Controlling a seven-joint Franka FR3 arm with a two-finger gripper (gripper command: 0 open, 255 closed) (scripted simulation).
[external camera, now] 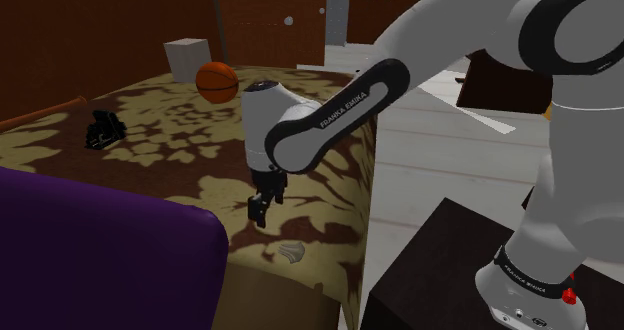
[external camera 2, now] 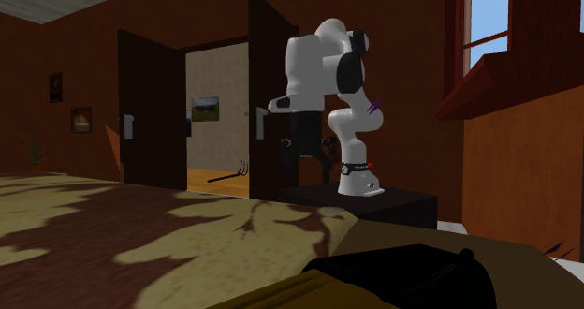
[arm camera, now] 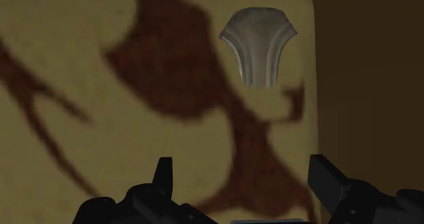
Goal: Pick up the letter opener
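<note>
A small pale grey, fan-shaped ribbed object [external camera: 290, 253], the letter opener, lies flat on the brown-and-tan patterned bed cover [external camera: 170, 148] near the bed's front edge. In the wrist view the letter opener [arm camera: 258, 47] lies ahead of the fingers, close to the cover's edge. My black gripper [external camera: 260, 208] hangs a little above the cover, just up and to the shoulder view's left of the opener. In the wrist view the gripper [arm camera: 244, 185] is open, its fingers wide apart with only bed cover between them. The gripper [external camera 2: 304, 153] points downward in the second exterior view.
On the bed are an orange ball [external camera: 216, 81], a white box [external camera: 187, 58] and a black object [external camera: 103, 130]. A purple cushion-like block [external camera: 100, 253] stands at the lower left. The dark stand [external camera: 450, 268] is beside the bed edge. Open doors [external camera 2: 150, 110] show behind the arm.
</note>
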